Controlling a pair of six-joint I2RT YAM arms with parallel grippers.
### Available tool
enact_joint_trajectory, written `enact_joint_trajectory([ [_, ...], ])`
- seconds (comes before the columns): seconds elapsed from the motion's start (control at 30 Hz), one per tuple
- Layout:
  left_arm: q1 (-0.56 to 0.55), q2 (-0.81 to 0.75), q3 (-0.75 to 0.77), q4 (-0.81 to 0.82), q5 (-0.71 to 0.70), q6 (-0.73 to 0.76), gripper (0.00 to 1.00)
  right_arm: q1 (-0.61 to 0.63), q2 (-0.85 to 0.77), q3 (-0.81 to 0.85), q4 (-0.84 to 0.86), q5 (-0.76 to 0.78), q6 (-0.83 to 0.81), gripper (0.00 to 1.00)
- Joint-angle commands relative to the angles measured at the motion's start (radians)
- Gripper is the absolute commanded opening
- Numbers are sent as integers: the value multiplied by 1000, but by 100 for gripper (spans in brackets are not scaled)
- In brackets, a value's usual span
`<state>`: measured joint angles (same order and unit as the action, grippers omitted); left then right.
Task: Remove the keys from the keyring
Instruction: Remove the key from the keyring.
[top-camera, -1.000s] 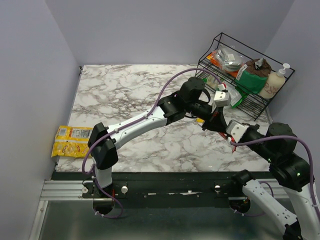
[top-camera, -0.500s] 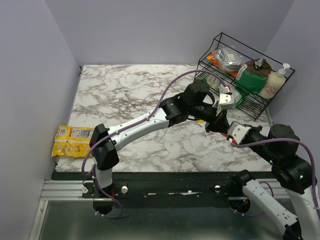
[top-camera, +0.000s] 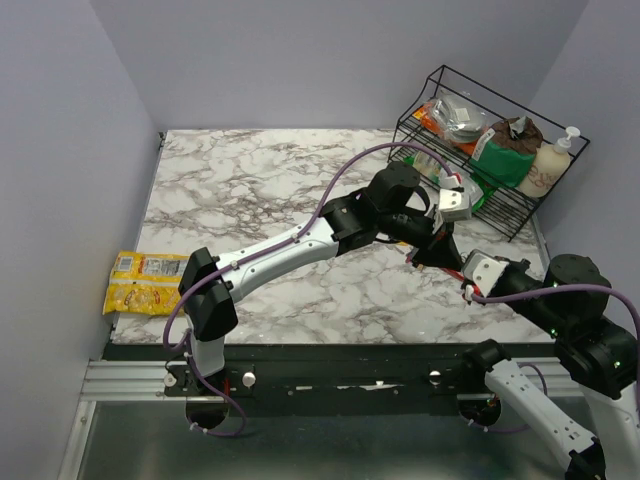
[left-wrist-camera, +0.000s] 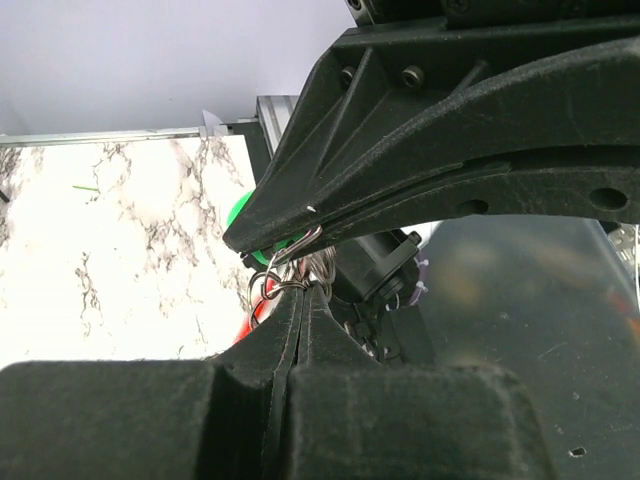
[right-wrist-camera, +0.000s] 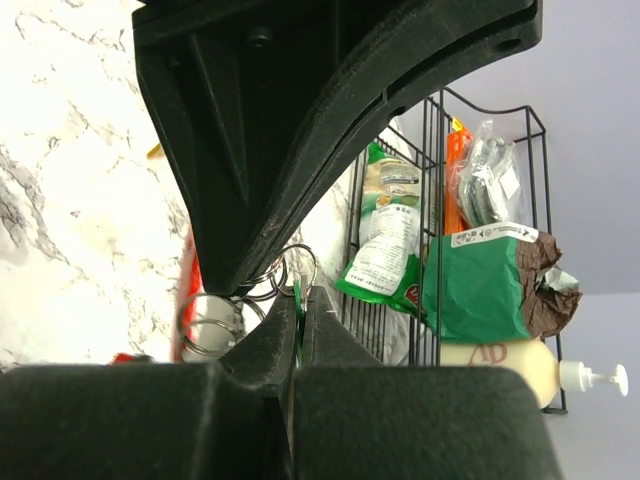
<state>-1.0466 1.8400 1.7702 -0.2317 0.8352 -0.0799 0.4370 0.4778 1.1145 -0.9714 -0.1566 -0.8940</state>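
Note:
Both grippers meet over the right part of the marble table (top-camera: 260, 190). In the left wrist view my left gripper (left-wrist-camera: 300, 291) is shut, and its tips pinch a small wire ring (left-wrist-camera: 268, 287) of the bunch. A green key tag (left-wrist-camera: 240, 214) and a strip of the red keyring (left-wrist-camera: 256, 309) show behind it. In the right wrist view my right gripper (right-wrist-camera: 301, 293) is shut on the thin green key tag (right-wrist-camera: 299, 290). Several wire rings (right-wrist-camera: 206, 322) and the red keyring (right-wrist-camera: 189, 285) hang to its left. From above, the left gripper (top-camera: 429, 240) (top-camera: 424, 254) and right gripper hide the bunch.
A black wire rack (top-camera: 505, 218) at the back right holds snack bags and a soap bottle (top-camera: 548, 165), close behind the grippers. The rack (right-wrist-camera: 436, 200) fills the right of the right wrist view. A yellow snack packet (top-camera: 145, 280) lies at the table's left edge.
Both grippers are still shut and together, and the right one has shifted a little to the right. The left wrist has turned and the right arm has drawn back toward the right.

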Motion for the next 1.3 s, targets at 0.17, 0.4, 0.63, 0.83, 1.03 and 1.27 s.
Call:
enact_joint_trajectory([
  [0.17,14,45,-74,-208,91,9,0,-9,-16,-44,444,204,32,1],
  [0.4,-12,41,-64,-250,84,58,0,-9,24,-56,500,201,81,1],
  [0.63,-26,50,-54,-279,79,75,0,-7,54,-21,507,212,113,1],
  [0.83,-36,50,-48,-294,128,114,0,-9,65,-36,546,244,116,1],
  [1.03,-50,41,-45,-322,179,150,0,-9,76,-55,602,278,138,1],
  [1.27,-64,54,-38,-327,99,151,0,-9,55,-10,525,191,173,1],
])
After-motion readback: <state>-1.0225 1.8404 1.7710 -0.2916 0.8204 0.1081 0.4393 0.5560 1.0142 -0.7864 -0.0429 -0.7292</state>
